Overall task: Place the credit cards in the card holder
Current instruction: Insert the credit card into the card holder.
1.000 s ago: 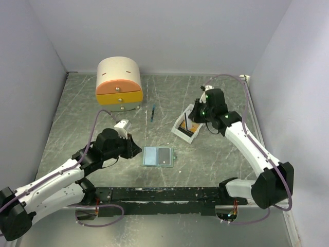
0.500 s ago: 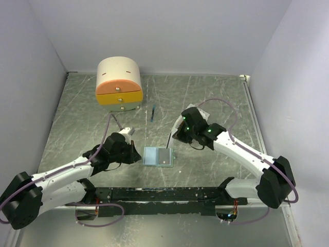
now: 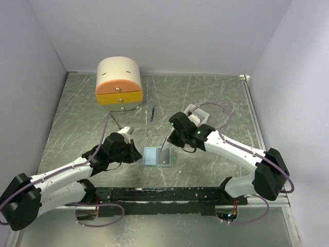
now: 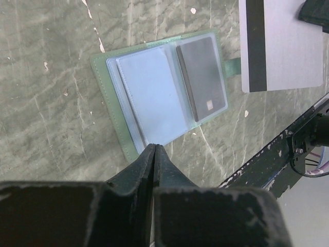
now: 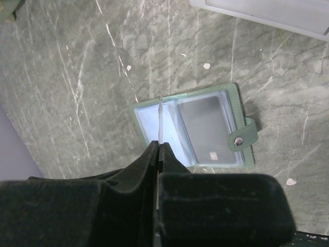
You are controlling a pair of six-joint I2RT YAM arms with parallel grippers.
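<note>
Non-task items on the grey-green marbled table [image 3: 226, 92].
Cream-and-orange drawer box [image 3: 119, 84] stands far left, close to the back wall [image 3: 164, 36]. Thin blue stick [image 3: 153, 113] lies right of it, apart. White tray [image 5: 277, 15] sits further right. Black rail [image 3: 159, 194] runs along the near edge.

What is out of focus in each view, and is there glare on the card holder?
Left wrist view: the left gripper is dark and blurred, the card holder sharp, its clear plastic showing a pale sheen. Right wrist view: the right gripper is blurred; the credit card it holds shows as a thin edge. Top external view: even light, soft shadows.
</note>
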